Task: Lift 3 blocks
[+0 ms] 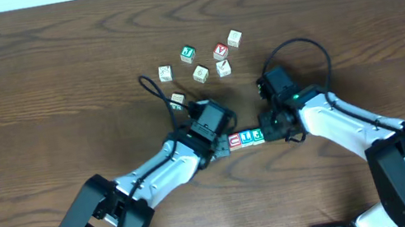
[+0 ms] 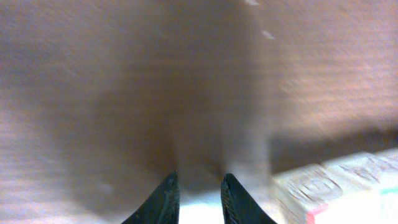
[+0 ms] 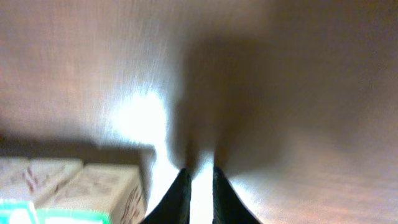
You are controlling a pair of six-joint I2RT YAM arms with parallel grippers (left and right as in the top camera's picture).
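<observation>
1. The three blocks lie in a tight row on the table, at about 4 o'clock from its centre. The red block is at the 9 o'clock end, the blue block in the middle and the teal-green block at the 3 o'clock end.
2. Your left gripper stands just beside the red block. Its jaws are a little apart with only bare table between them, and in its wrist view the row sits off at 4 o'clock. I cannot tell whether it touches the block.
3. Your right gripper stands just beside the teal-green block. Its jaws are parted by no more than a slit and hold nothing.
4. Neither gripper has a block, so the lift looks not yet made. The layout suggests clamping the row end to end.
5. Press in straight along the row's line, from 9 and 3 o'clock, at matching height. An off-line push would likely pop the blue block out sideways.
6. Raise both arms together at one pace, and keep clear of the loose cubes at 12 o'clock.
</observation>
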